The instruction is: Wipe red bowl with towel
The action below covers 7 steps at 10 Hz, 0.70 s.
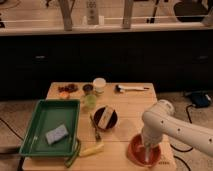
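Note:
The red bowl (138, 151) sits on the wooden table (130, 107) near its front right corner. My white arm comes in from the right, bends at the elbow (159, 116) and reaches straight down into the bowl. My gripper (148, 151) is inside the bowl, low over its bottom. A pale patch (150, 159) lies under the gripper in the bowl. It may be the towel, but I cannot tell for sure.
A green tray (37, 127) with a blue sponge (56, 134) is at the left. A dark bowl (105, 118), a utensil (95, 129) and a banana (91, 149) lie mid-table. A white cup (99, 85), a green cup (90, 101) and a white-handled brush (131, 89) stand at the back.

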Available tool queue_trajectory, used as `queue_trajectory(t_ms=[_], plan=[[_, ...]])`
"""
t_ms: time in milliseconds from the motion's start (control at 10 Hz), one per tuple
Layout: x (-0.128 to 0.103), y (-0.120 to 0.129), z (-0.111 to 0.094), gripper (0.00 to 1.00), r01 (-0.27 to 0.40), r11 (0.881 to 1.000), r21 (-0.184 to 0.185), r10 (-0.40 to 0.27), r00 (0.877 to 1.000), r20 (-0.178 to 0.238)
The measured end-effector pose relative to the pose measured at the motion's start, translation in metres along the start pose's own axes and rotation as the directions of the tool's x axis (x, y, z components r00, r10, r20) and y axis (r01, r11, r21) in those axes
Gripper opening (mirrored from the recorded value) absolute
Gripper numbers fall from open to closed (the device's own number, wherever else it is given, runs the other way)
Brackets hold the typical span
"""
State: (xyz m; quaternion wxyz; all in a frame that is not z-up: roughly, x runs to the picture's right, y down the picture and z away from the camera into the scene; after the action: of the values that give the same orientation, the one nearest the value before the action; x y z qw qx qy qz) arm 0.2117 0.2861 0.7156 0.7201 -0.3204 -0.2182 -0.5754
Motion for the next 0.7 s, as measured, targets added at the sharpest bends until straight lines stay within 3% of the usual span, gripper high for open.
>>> queue_trajectory(t_ms=[300, 700], plan=[[-0.012, -0.034, -0.007, 0.0, 0.079, 0.997, 0.002, -0.079, 0.997, -0.012], [-0.042, -0.04, -0.005, 0.0, 0.162, 0.987, -0.01, -0.162, 0.987, -0.011]])
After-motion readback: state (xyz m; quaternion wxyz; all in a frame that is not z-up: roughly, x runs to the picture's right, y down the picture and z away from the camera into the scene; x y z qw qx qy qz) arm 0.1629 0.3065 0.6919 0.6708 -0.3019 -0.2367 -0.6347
